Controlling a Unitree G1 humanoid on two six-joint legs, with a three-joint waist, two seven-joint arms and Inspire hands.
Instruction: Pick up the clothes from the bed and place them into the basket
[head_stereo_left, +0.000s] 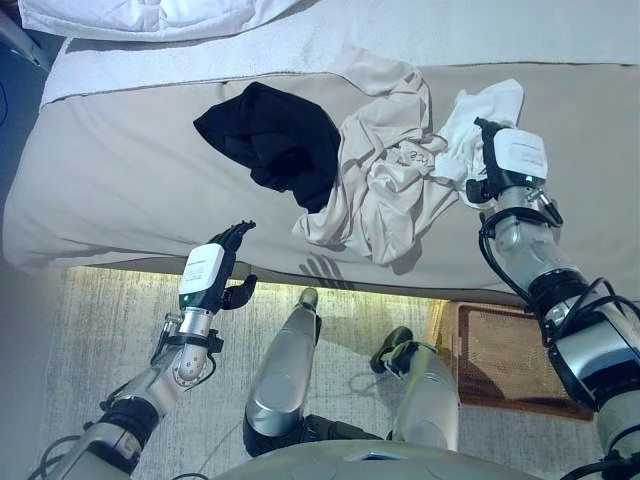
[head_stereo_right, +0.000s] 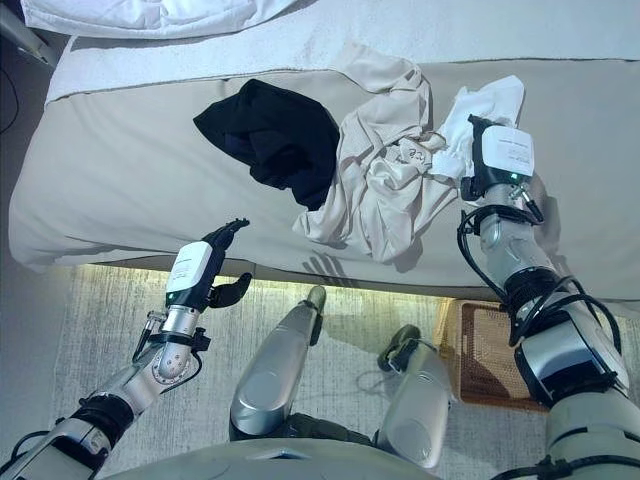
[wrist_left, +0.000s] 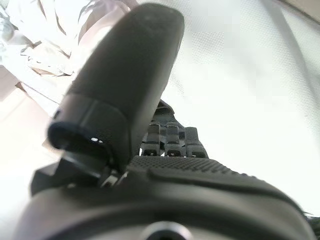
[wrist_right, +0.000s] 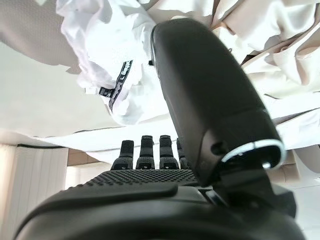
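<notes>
A black garment (head_stereo_left: 275, 140), a crumpled beige garment (head_stereo_left: 385, 185) and a white garment (head_stereo_left: 480, 112) lie on the beige bed (head_stereo_left: 120, 180). My right hand (head_stereo_left: 512, 160) hovers at the white garment's near edge, fingers straight and holding nothing. In the right wrist view the white garment (wrist_right: 105, 40) and the beige garment (wrist_right: 280, 45) lie just past its fingers (wrist_right: 150, 152). My left hand (head_stereo_left: 208, 270) is open and empty at the bed's front edge, short of the black garment. A brown woven basket (head_stereo_left: 510, 355) stands on the floor below my right arm.
A white duvet (head_stereo_left: 150, 15) and a white sheet (head_stereo_left: 500, 30) lie along the bed's far side. A grey rug (head_stereo_left: 110, 330) covers the floor in front of the bed.
</notes>
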